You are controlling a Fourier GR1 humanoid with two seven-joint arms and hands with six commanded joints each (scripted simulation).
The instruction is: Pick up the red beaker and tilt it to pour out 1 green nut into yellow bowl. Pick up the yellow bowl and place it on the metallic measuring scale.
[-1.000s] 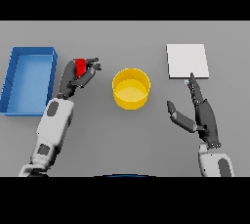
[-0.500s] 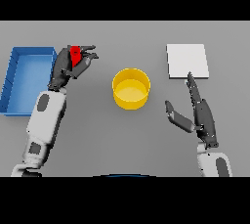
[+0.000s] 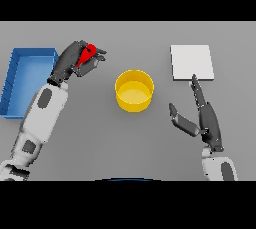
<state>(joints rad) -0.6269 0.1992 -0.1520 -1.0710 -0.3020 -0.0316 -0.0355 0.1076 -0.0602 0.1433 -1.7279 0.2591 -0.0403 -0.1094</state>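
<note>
My left hand (image 3: 74, 61) is shut on the red beaker (image 3: 88, 53), holding it lifted and tilted to the left of the yellow bowl (image 3: 134, 90). Only a small part of the beaker shows between the fingers. The bowl stands upright at the table's middle; nothing lies in it. The metallic measuring scale (image 3: 192, 62), a pale square plate, lies at the far right. Below the scale my right hand (image 3: 204, 118) rests open, fingers straight and pointing toward the plate, thumb spread toward the bowl.
A blue tray (image 3: 25, 80) lies at the left edge, just beside my left forearm. Grey tabletop surrounds the bowl on all sides.
My left hand has lifted the red beaker up and moved it right, toward the bowl, tilting it more. The right hand has barely moved.
</note>
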